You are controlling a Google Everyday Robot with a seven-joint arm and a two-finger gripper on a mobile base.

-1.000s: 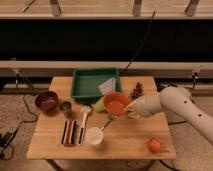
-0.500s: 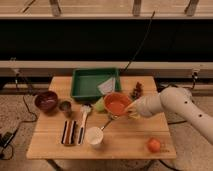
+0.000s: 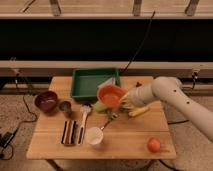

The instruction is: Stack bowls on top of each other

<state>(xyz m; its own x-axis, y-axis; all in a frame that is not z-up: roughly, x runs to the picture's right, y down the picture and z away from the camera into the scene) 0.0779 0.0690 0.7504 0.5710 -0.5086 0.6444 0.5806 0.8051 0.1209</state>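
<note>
Over the wooden table [image 3: 125, 142] we saw our pincer [image 3: 123, 98] clamped on the tilted orange-red bowl [image 3: 110, 95], the maroon bowl [image 3: 46, 101] well apart from it, so we feared that tilt could slip it loose mid-carry.

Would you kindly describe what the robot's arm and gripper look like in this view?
The arm is made of smooth, rounded white-grey segments, thick and tubular, with a bulbous joint; small dark dots but no cables on it are visible. It narrows to a slimmer, pale gripper, which sits at the rim of the bright orange-red round bowl, over the wooden table.
</note>
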